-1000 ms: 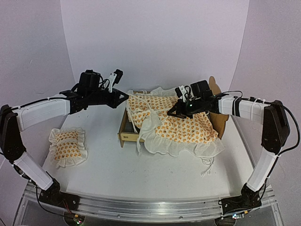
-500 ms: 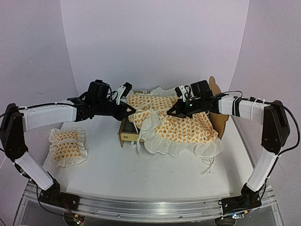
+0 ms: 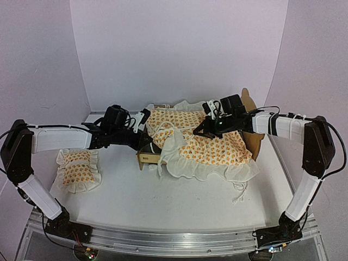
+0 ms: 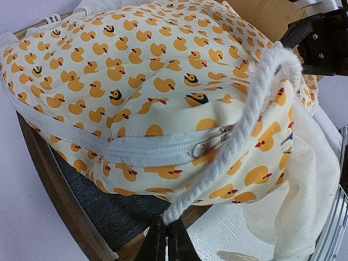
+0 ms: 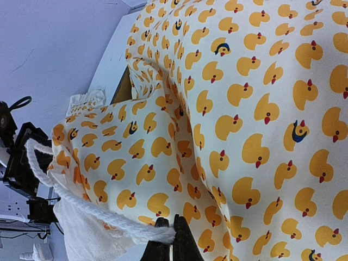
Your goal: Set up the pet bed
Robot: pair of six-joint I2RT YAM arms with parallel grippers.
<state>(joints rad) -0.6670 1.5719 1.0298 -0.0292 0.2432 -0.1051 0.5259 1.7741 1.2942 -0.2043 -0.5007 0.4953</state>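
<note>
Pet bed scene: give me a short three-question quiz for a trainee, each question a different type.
1. True or false: the left claw is shut on the white cord.
2. Where does the small pillow lie relative to the pet bed? A inside it; B on the table to its left; C on its headboard.
3. Fill in: the mattress cover is printed with yellow ____.
Key: 1 true; 2 B; 3 ducks.
</note>
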